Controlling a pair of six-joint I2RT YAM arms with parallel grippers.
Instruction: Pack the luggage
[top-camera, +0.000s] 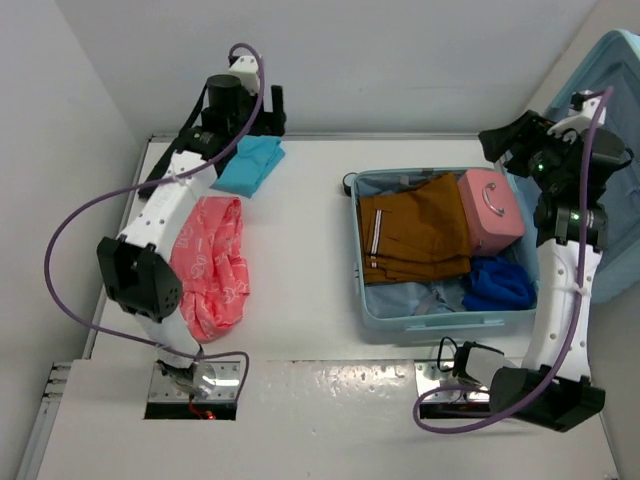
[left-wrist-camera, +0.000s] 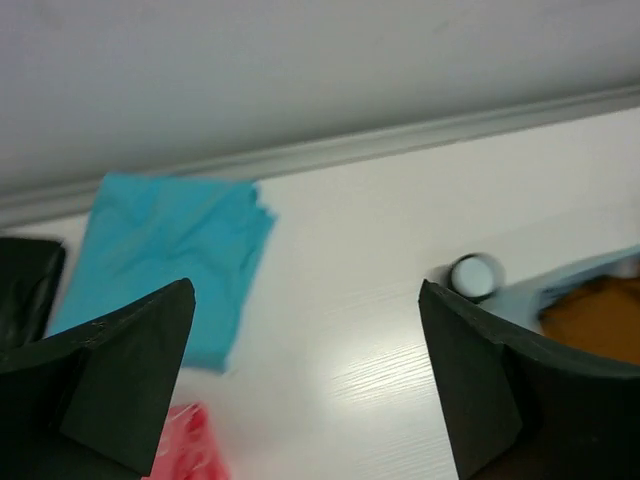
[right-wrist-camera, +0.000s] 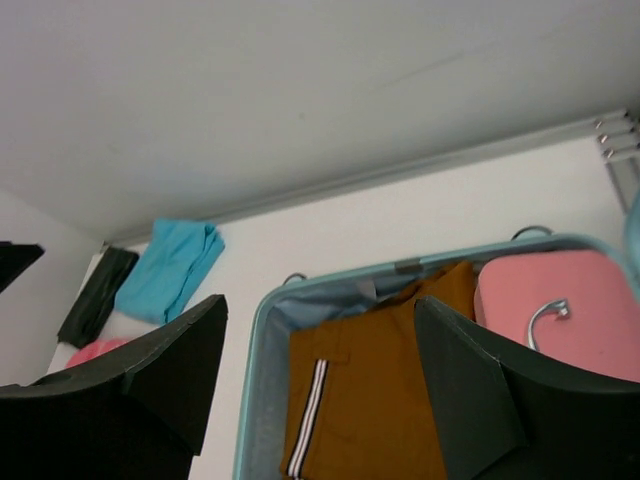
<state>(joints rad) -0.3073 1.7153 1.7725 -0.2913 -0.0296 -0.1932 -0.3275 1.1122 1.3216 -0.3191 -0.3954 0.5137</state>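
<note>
Nearest the arm bases, a coral patterned cloth (top-camera: 212, 265) lies on the table (top-camera: 300, 330) at the left, well apart from the luggage (top-camera: 430, 321). The luggage lies open at the right, holding brown shorts (top-camera: 415, 240), a blue garment (top-camera: 498, 285) and a pink case (top-camera: 490, 210). Farther back, the right hand (right-wrist-camera: 320, 310) hangs by the luggage's far edge, fingers spread and empty. Farthest, the left hand (left-wrist-camera: 305, 330) hovers, spread and empty, over a folded cyan cloth (top-camera: 250, 165) by the back wall. A pinch catching only the top layer would likely let that cloth unfold, drag, or drape over the rim, and the crowded interior leaves little room.
</note>
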